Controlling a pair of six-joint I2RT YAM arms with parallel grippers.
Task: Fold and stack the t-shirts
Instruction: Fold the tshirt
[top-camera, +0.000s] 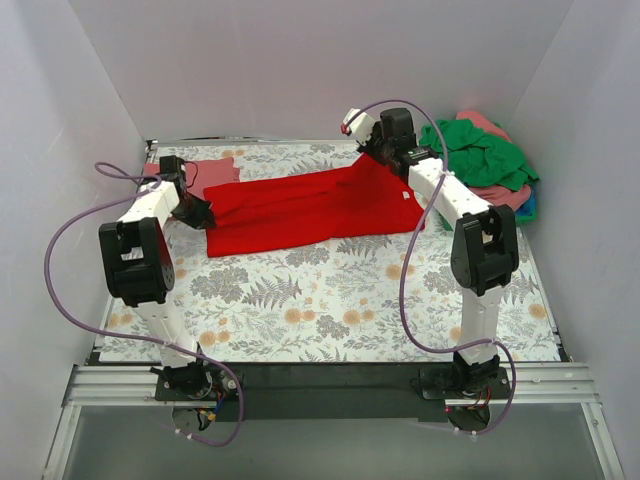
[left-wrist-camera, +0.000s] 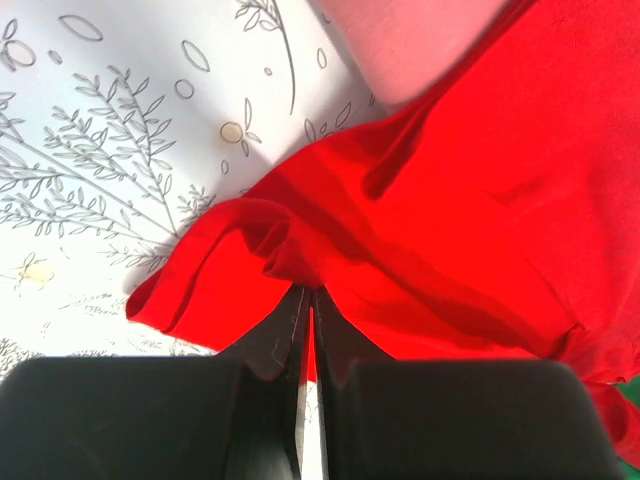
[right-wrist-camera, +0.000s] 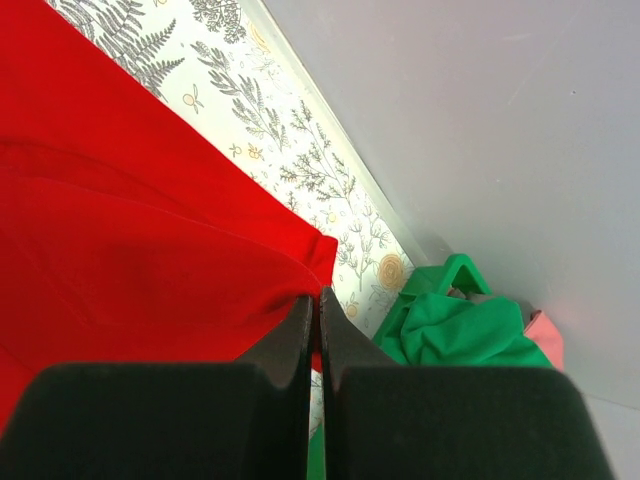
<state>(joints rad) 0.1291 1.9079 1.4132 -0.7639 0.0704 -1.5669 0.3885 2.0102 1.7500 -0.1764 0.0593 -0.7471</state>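
A bright red t-shirt (top-camera: 310, 208) lies stretched across the middle of the floral tablecloth. My left gripper (top-camera: 203, 213) is shut on its left edge; the left wrist view shows the red cloth (left-wrist-camera: 420, 230) bunched and pinched at the fingertips. My right gripper (top-camera: 375, 150) is shut on its far right corner, lifted a little; the right wrist view shows the hem (right-wrist-camera: 200, 250) clamped between the jaws. A salmon-pink t-shirt (top-camera: 212, 172) lies flat at the far left, partly under the red one. A green t-shirt (top-camera: 480, 155) tops a heap at the far right.
The heap at the far right also holds pink (top-camera: 505, 195) and blue (top-camera: 528, 208) cloth under the green, close to the right wall. White walls enclose the table on three sides. Floral tablecloth (top-camera: 330, 300) lies bare in front of the red shirt.
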